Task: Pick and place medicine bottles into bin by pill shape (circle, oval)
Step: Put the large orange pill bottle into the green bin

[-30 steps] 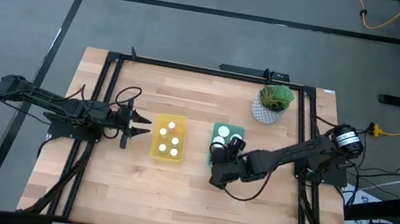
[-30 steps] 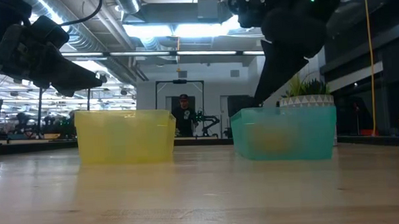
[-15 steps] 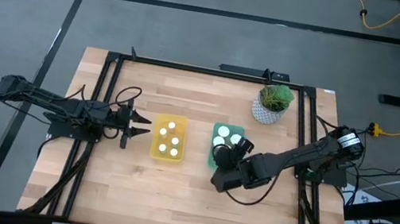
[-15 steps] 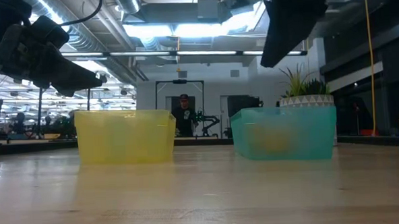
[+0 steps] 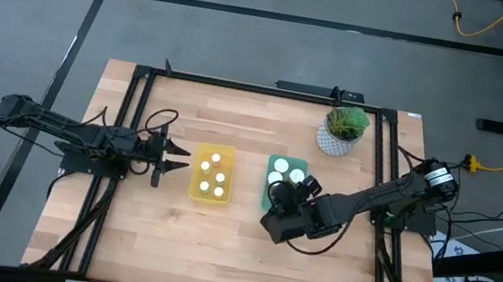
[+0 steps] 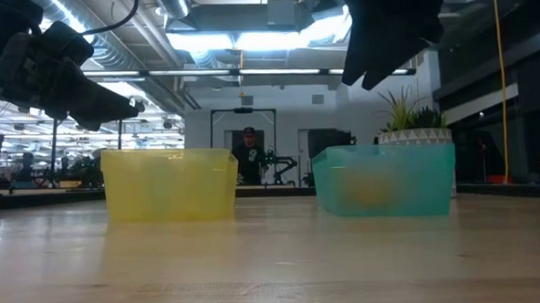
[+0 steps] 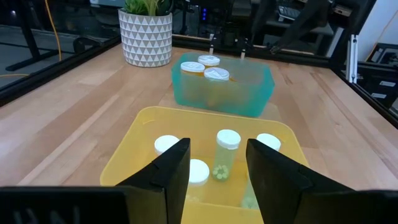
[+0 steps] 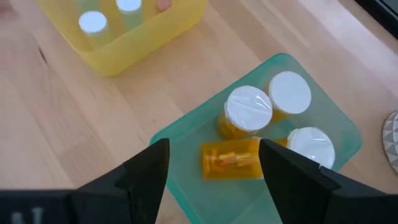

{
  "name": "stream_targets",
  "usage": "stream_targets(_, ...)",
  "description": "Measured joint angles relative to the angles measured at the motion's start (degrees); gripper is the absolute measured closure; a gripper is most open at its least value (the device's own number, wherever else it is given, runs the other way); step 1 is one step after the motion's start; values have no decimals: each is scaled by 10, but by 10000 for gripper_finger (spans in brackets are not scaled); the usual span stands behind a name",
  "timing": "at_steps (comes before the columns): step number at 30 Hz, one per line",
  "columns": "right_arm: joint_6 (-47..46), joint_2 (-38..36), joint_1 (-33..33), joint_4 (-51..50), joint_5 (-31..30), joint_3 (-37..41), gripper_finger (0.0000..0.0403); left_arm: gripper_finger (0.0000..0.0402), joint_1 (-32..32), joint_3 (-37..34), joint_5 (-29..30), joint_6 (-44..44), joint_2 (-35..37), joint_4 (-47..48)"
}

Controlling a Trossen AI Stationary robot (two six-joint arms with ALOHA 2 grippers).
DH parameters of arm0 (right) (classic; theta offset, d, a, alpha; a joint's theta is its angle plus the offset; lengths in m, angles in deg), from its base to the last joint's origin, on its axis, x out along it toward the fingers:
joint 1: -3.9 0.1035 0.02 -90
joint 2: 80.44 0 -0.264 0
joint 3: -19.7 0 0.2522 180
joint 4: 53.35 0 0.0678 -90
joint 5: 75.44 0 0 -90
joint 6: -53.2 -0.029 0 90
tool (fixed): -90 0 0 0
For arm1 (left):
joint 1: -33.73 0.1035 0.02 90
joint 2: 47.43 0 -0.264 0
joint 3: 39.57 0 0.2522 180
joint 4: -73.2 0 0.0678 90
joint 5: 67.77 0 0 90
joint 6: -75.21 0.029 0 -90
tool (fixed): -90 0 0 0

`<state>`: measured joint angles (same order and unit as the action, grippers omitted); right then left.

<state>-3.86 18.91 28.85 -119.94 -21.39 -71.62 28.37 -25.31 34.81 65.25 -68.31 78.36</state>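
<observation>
potted plant | far right of wooden table | upright

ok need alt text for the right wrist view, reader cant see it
Looking down past the open right gripper into a green bin on a wooden table: three upright white-capped medicine bottles and one orange bottle lying on its side. A yellow bin farther off holds more white-capped bottles.

No text, label, brand or number can be read anywhere, not even on the bottles.
</observation>
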Motion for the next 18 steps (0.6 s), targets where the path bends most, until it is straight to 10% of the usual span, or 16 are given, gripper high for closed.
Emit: stream_targets(18,-241,0,-41,-5,-70,0,153,252,0,0,0,0,0,0)
